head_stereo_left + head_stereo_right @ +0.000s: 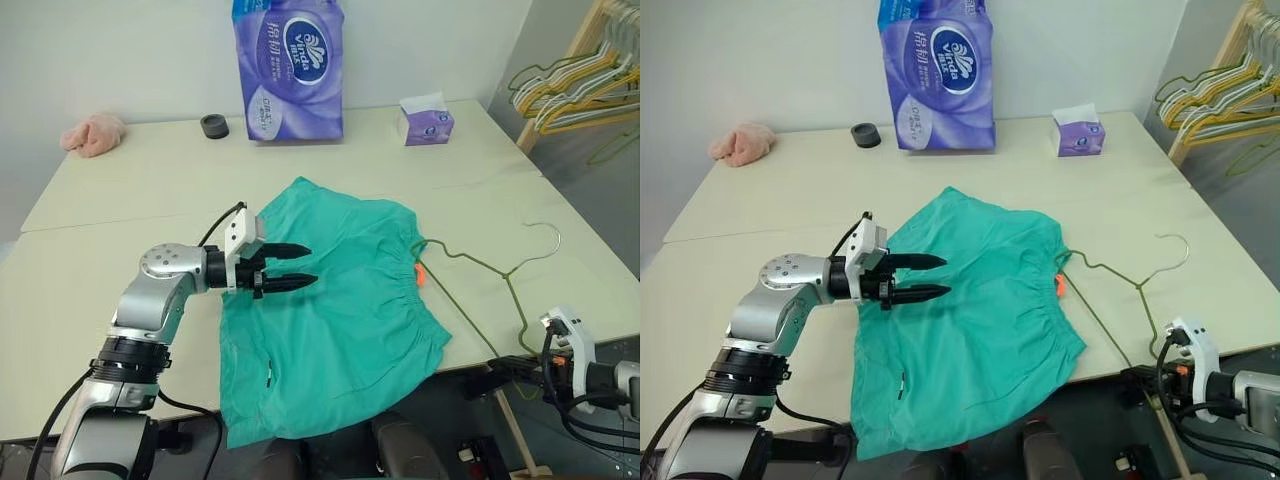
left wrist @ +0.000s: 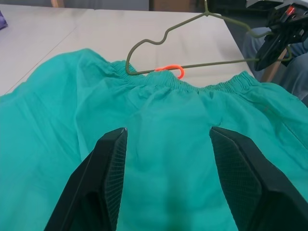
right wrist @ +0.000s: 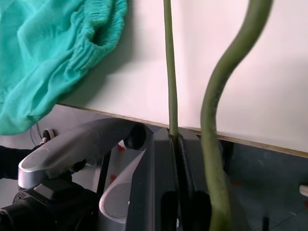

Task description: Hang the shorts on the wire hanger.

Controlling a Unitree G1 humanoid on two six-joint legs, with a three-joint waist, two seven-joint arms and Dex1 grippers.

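The teal-green shorts [image 1: 335, 310] lie spread on the table, their lower part hanging over the front edge and the gathered waistband turned to the right. An orange tag [image 2: 171, 69] sits at the waistband. The wire hanger [image 1: 480, 268] is held tilted up to the right of the shorts, one corner touching the waistband by the tag, hook [image 1: 548, 238] pointing away. My left gripper [image 1: 312, 264] hovers open just above the middle of the shorts, pointing towards the waistband. My right gripper [image 3: 173, 144] is below the table's front edge, shut on the hanger's thin wire [image 3: 168, 67].
At the back of the table stand a purple tissue pack [image 1: 290, 65], a small tissue box [image 1: 427, 120], a black tape roll [image 1: 214, 126] and a pink cloth lump [image 1: 93, 133]. A rack of yellow and white hangers [image 1: 575, 85] is at the far right.
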